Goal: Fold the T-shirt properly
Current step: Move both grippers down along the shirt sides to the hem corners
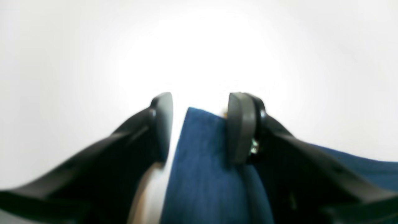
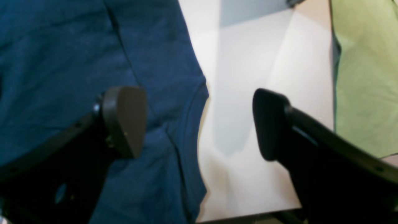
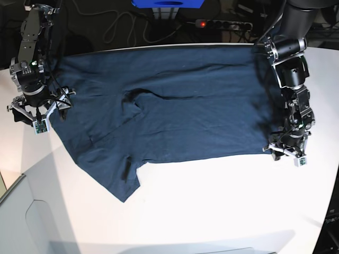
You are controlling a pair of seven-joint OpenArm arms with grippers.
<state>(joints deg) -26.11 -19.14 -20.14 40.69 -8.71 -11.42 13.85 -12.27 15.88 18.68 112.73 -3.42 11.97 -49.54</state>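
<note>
The dark navy T-shirt (image 3: 180,116) lies spread across the white table (image 3: 212,206), with one sleeve pointing toward the front left. At its right front corner stands my left gripper (image 3: 286,152). In the left wrist view that gripper (image 1: 200,124) is open. A corner of the T-shirt (image 1: 202,174) sits between the fingers, resting against the right pad (image 1: 239,130) and apart from the left one. My right gripper (image 3: 41,107) is at the shirt's left edge. It (image 2: 197,121) is wide open, one finger over the T-shirt (image 2: 62,62) and the other over bare table.
A green cloth (image 2: 363,77) shows at the right of the right wrist view, past the table's edge. Behind the table are cables, a power strip (image 3: 212,24) with a red light and a blue box (image 3: 167,3).
</note>
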